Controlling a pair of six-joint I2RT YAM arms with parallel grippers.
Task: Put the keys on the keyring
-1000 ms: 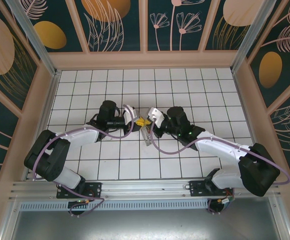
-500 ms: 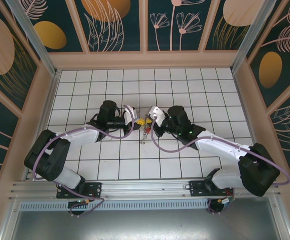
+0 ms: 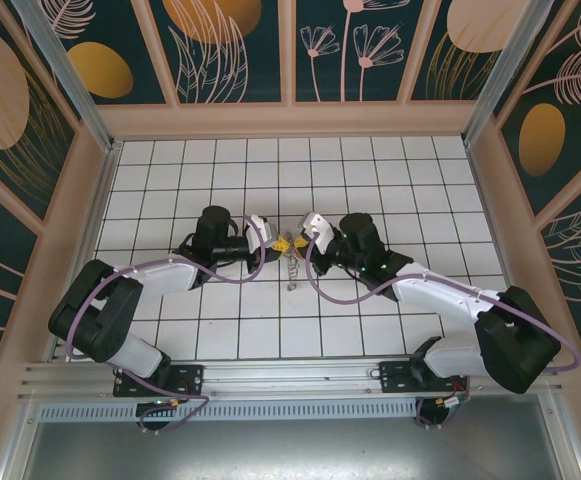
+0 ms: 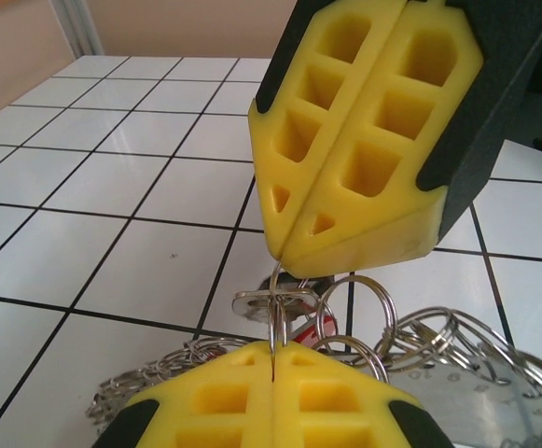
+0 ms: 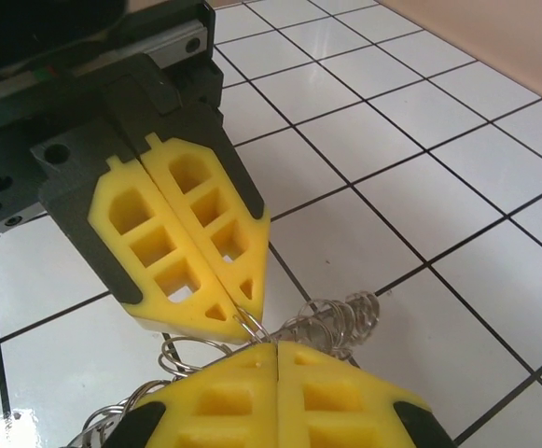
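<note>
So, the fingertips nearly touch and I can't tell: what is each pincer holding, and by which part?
Both hold the silvery metal keyring: left pincer and right pincer pinch one thin wire loop from opposite ends.

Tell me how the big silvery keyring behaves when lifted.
The large silvery wire keyring looks thin: probably light, slightly springy. Its fringe of small metal rings hangs above the white tiles, so likely dangles and swings.

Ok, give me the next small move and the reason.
Probably keep the right tool steady and ease the left tool slightly back to tension the wire. Both tools are shut tip to tip on thin loops of the keyring, with the red key between them; whether it is threaded is unclear.
</note>
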